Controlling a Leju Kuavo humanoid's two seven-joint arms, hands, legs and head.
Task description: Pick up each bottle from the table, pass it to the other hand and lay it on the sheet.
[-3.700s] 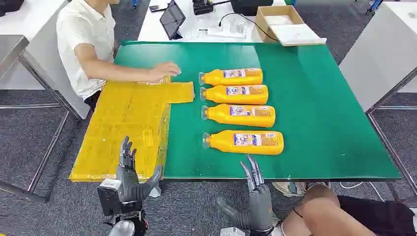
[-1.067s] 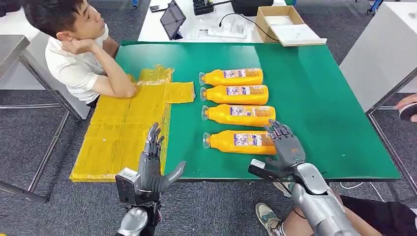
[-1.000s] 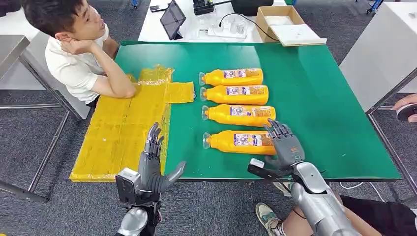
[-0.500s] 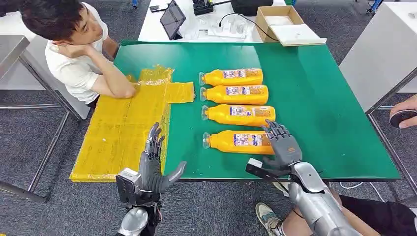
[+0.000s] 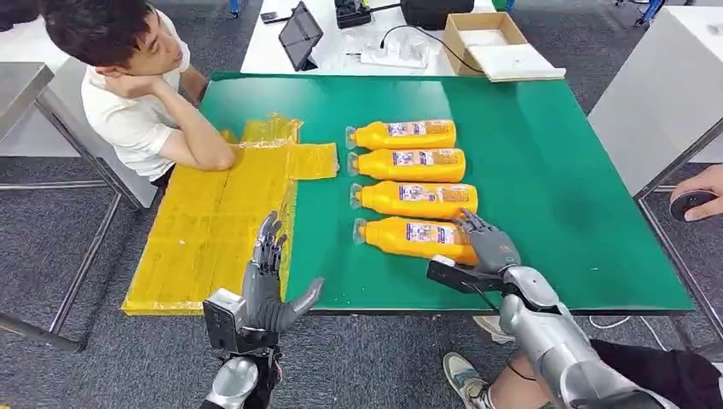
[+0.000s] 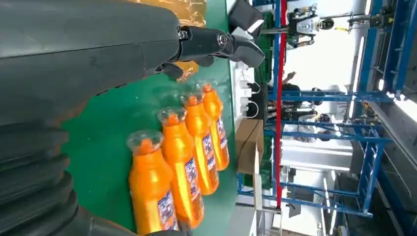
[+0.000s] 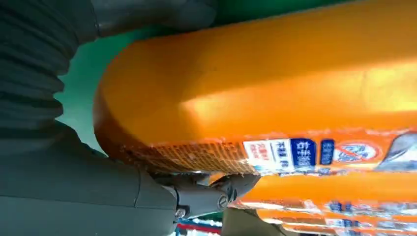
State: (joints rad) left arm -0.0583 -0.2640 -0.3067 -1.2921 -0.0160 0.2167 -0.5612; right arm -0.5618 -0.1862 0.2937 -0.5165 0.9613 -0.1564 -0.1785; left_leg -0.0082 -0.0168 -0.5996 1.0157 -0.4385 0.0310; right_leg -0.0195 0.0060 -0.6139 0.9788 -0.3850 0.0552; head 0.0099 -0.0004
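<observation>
Several orange bottles lie side by side on the green table (image 5: 554, 170), caps toward the yellow sheet (image 5: 213, 221). My right hand (image 5: 488, 245) grips the base end of the nearest bottle (image 5: 409, 237), which lies slightly askew on the table. In the right wrist view that bottle (image 7: 275, 93) sits between the thumb and the fingers (image 7: 216, 189). The other bottles (image 5: 413, 198) lie further back in a row. My left hand (image 5: 260, 290) stands upright and open at the table's front edge, beside the sheet. The left wrist view looks along the bottle row (image 6: 152, 196).
A person (image 5: 128, 94) sits at the table's far left with an elbow resting on the sheet. Another person's hand (image 5: 695, 203) holds a dark object at the right edge. A cardboard box (image 5: 486, 38) and a tablet (image 5: 298, 34) stand behind the table.
My right hand has come down and forward over the table and closed over the nearest bottle's base. The bottle has shifted back and turned slightly. The left hand rose a little.
</observation>
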